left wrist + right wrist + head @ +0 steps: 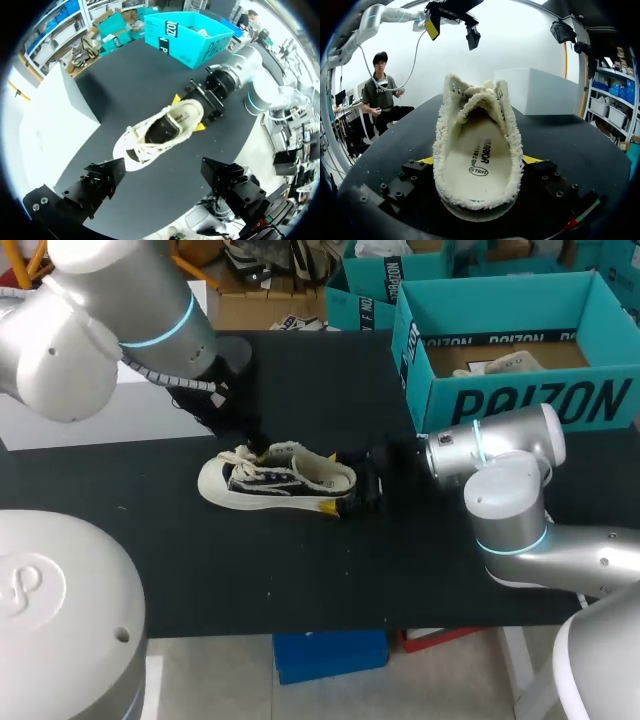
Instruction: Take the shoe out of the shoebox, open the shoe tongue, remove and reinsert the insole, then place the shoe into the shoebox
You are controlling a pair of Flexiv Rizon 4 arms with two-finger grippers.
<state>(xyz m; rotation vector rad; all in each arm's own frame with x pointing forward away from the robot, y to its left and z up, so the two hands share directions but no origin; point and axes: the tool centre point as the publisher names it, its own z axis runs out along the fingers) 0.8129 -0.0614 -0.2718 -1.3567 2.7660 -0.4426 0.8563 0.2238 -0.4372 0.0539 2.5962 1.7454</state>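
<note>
Evidently the shoe [280, 480] is out of the shoebox [520, 390] and lies on its sole on the black table [300, 570], well apart from the box, so the work looks to be at the tongue-and-insole stage. The right claw [352, 490] grips the heel from both sides, its yellow tips pressed to the sole's flanks. The left claw [162, 165] hangs above the shoe, spread wide and empty. The insole [475, 155] lies flat inside; I cannot tell whether it has been out yet.

The next move probably calls for the left claw to come down into the shoe's opening while the right steadies the heel, then pinch a thin, flexible edge without dragging the shoe.

The shoe has a dark fabric upper with a frayed, fuzzy cream collar, a smooth pale rubber sole and loose cream laces [137, 145]. The insole is a smooth cream sheet. The shoebox is stiff teal cardboard, open-topped, and the table is matte.
</note>
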